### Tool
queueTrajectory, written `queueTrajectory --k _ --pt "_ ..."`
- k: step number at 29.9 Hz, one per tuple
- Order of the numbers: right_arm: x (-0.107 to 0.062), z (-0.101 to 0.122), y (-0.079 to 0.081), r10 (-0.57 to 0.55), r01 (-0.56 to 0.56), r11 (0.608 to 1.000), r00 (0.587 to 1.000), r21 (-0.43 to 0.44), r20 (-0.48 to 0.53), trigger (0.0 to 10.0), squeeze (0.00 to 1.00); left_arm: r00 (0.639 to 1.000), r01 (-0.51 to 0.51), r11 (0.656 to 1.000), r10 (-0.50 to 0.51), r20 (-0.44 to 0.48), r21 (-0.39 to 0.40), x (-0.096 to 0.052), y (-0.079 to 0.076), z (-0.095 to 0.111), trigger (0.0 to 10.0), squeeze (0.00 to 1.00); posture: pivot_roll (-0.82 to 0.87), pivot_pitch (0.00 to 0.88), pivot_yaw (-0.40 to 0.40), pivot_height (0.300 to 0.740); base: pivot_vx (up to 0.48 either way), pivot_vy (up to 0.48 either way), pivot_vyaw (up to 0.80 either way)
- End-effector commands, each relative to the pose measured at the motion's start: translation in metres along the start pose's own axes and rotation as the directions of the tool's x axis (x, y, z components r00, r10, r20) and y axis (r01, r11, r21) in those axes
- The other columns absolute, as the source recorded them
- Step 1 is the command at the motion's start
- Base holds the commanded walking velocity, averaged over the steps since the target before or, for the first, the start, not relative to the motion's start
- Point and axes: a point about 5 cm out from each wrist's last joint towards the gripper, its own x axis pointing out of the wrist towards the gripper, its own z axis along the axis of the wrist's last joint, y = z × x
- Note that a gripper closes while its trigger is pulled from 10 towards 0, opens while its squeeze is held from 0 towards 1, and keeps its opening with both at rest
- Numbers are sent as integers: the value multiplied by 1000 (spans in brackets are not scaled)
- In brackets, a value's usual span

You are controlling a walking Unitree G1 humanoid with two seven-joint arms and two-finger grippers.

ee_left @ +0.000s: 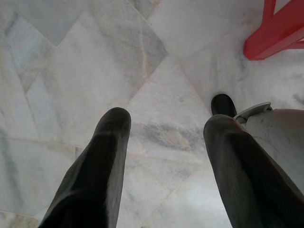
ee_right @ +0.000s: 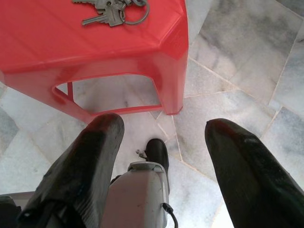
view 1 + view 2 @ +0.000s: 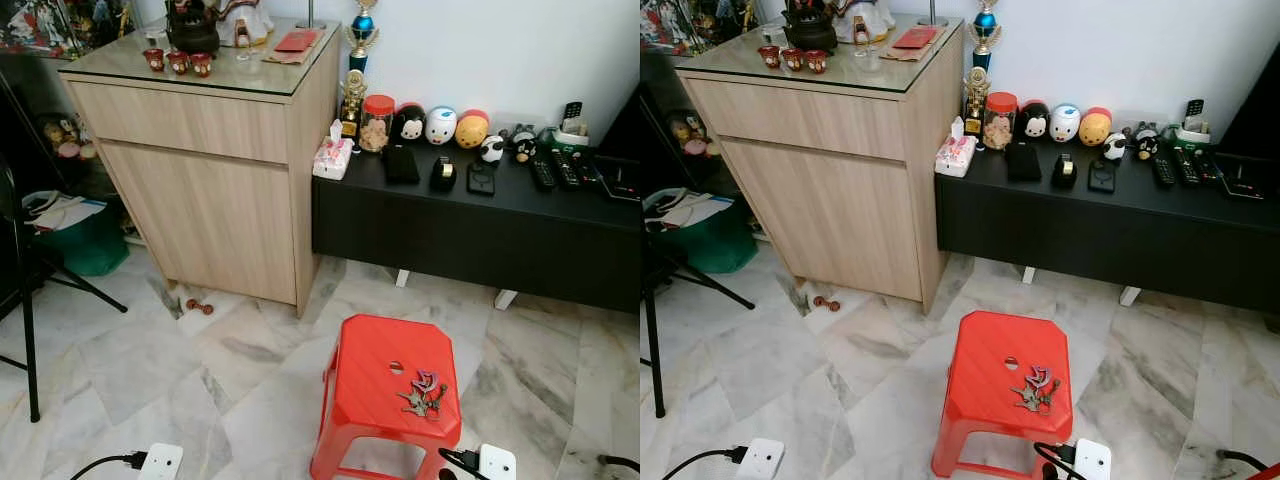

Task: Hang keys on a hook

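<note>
A bunch of keys (image 3: 423, 391) on a ring lies on top of a red plastic stool (image 3: 375, 360) standing on the marble floor in front of me; the keys (image 2: 113, 10) also appear in the right wrist view. My right gripper (image 2: 164, 142) hangs open low beside the stool, above the floor and a pale part of my own body. My left gripper (image 1: 164, 142) hangs open over bare marble, with a corner of the stool (image 1: 278, 33) off to one side. I can make out no hook.
A wooden cabinet (image 3: 205, 190) with a glass top stands at the back left. A low black console (image 3: 480, 215) with jars, toys and remotes runs along the wall. The white boxes (image 3: 160, 460) (image 3: 495, 462) with cables are parts of my own arms, above the floor. A black stand leg (image 3: 25, 330) is at the left.
</note>
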Motion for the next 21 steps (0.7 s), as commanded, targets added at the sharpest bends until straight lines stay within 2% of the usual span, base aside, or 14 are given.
queueTrajectory --k 1,4,21 --pt "0 2 -4 -10 10 1000 1000 3 9 10000 0 1000 5 1000 -5 -15 12 -1 -1 -4 10000 0 64 0 -9 740 0 -341 0" --pt "0 2 -4 -10 10 1000 1000 3 9 10000 0 1000 3 1000 -3 -15 7 0 -1 -4 10000 0 65 0 -9 740 0 -329 0" --pt "0 2 -4 -7 7 1000 1000 -1 11 10000 0 1000 -3 1000 2 -17 -10 -1 -2 -4 10000 0 64 0 -12 740 0 0 0"
